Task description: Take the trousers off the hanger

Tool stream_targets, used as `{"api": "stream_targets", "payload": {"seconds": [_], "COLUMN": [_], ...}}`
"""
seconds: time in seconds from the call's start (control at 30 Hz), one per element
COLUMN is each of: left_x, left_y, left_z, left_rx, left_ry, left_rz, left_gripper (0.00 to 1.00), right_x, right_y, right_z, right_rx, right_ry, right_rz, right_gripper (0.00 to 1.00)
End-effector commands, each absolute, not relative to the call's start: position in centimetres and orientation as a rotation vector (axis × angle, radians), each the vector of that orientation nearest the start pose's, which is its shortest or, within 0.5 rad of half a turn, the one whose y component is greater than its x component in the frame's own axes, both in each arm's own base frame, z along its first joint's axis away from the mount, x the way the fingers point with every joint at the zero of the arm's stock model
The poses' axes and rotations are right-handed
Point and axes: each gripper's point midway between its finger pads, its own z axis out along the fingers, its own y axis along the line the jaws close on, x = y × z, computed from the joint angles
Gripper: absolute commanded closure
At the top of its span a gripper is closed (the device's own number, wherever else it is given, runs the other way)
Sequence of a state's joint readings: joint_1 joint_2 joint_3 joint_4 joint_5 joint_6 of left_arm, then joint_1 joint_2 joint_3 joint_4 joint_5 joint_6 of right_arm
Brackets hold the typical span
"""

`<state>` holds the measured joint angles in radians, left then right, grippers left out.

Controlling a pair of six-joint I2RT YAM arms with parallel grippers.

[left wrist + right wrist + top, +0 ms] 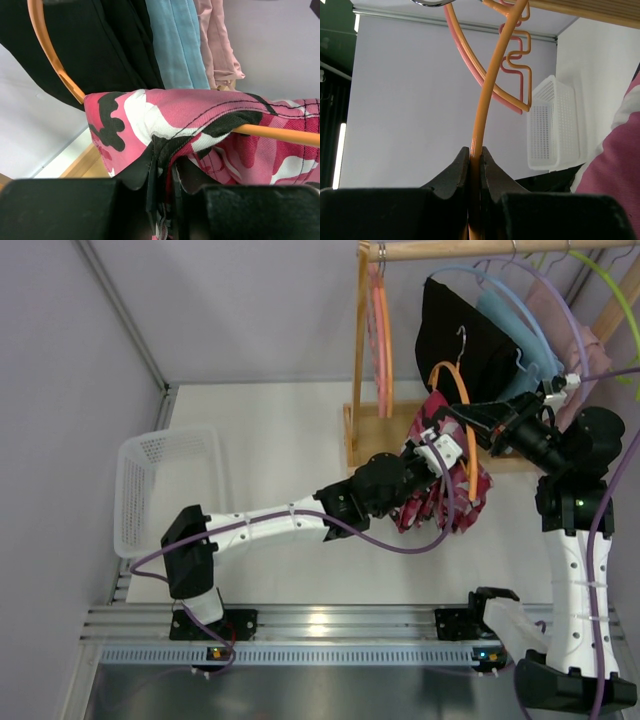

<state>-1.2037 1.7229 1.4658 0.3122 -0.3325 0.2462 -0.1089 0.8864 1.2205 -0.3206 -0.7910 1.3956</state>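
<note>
Two grips are noted. A fold of the camouflage trousers (200, 107) is pinched by the left gripper (162, 175), jaws pressed together just under the bar. The curved arm of the orange hanger (487, 95) is clamped by the right gripper (475, 160), jaws closed tight on it.

The camouflage trousers are draped over the hanger's lower bar, in mid-air before the wooden rack (365, 430), with cloth hanging on both sides. The bar's long axis is seen running left to right across the left wrist view, and the pinched fold lies below it, on the gripper's side. The left arm is placed nearer the cloth; the right is higher, on the hanger.

Judged: the cloth is to be drawn off crosswise to the bar while the hanger is held.

The black trousers (460, 330) are hung behind, untouched. The basket (165, 485) is set well apart, to the left.
</note>
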Motion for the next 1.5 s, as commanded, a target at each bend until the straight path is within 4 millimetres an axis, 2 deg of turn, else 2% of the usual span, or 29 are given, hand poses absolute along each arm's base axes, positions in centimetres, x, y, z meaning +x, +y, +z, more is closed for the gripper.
{"api": "stream_targets", "payload": {"seconds": [0.0, 0.27, 0.37, 0.5, 0.6, 0.73, 0.83, 0.97, 1.07, 1.1, 1.13, 1.3, 1.47], "left_x": [26.9, 26.0, 26.0, 26.2, 26.4, 26.6, 26.8, 27.6, 28.0, 28.0, 27.9, 27.6, 27.2], "left_y": [-46.1, -45.2, -45.2, -45.1, -45.0, -45.3, -45.5, -45.6, -46.2, -46.5, -46.6, -47.3, -47.7], "left_z": [39.6, 45.1, 46.1, 46.8, 46.7, 44.5, 43.3, 43.2, 43.0, 42.8, 42.8, 41.9, 40.5], "left_rx": [0.705, 0.667, 0.656, 0.641, 0.640, 0.670, 0.682, 0.660, 0.662, 0.665, 0.666, 0.688, 0.719], "left_ry": [1.237, 1.155, 1.146, 1.139, 1.140, 1.173, 1.193, 1.205, 1.207, 1.211, 1.209, 1.227, 1.252], "left_rz": [-0.498, -0.541, -0.547, -0.536, -0.522, -0.503, -0.487, -0.467, -0.469, -0.473, -0.481, -0.510, -0.540], "left_gripper": [1.00, 1.00, 1.00, 1.00, 1.00, 1.00, 1.00, 1.00, 0.92, 0.83, 0.80, 0.76, 0.63], "right_x": [22.6, 24.4, 24.9, 24.9, 24.5, 23.2, 22.3, 21.1, 20.7, 20.6, 20.4, 20.6, 20.5], "right_y": [13.2, 12.6, 12.5, 12.6, 12.8, 13.5, 14.0, 14.3, 14.4, 14.4, 14.4, 14.3, 14.2], "right_z": [48.9, 44.8, 43.5, 42.7, 43.5, 46.3, 47.6, 49.0, 49.5, 49.6, 50.1, 50.6, 51.2], "right_rx": [0.358, 0.419, 0.434, 0.445, 0.426, 0.329, 0.267, 0.210, 0.201, 0.199, 0.190, 0.221, 0.226], "right_ry": [1.557, 1.617, 1.641, 1.658, 1.641, 1.581, 1.579, 1.571, 1.575, 1.573, 1.561, 1.564, 1.554], "right_rz": [1.541, 1.481, 1.470, 1.478, 1.515, 1.613, 1.634, 1.639, 1.638, 1.635, 1.629, 1.624, 1.619], "right_gripper": [1.00, 1.00, 1.00, 1.00, 1.00, 1.00, 1.00, 1.00, 1.00, 1.00, 1.00, 1.00, 1.00]}}
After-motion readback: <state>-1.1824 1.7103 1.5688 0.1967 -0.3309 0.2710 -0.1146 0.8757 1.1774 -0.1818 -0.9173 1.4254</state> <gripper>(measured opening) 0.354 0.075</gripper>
